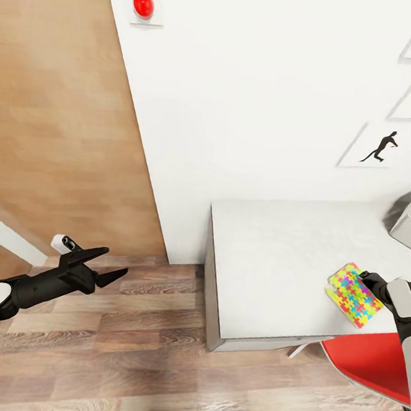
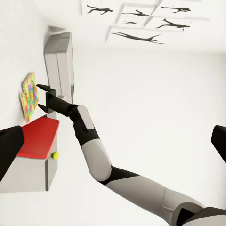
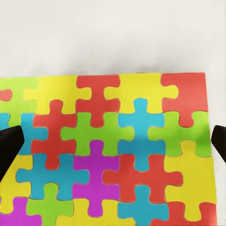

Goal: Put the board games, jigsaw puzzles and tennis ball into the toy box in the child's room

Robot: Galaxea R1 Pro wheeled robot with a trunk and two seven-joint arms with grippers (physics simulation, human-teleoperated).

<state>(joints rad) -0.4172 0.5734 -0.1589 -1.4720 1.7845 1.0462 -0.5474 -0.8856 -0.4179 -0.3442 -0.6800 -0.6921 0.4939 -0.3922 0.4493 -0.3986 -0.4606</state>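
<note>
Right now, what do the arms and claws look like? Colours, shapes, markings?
Both arms are built from rounded segments, white-to-pale-grey shells alternating with black joints. The left claw is matte black with two slim, tapering pointed fingers and a small white cylinder mounted near its wrist. The right claw is also black, on a grey-and-black forearm. No cables or printed markings are visible.

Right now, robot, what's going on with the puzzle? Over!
Right gripper open, at jigsaw puzzle lying on table. Left gripper open, empty, over floor. Toy box at far right. Nothing in the way.
</note>
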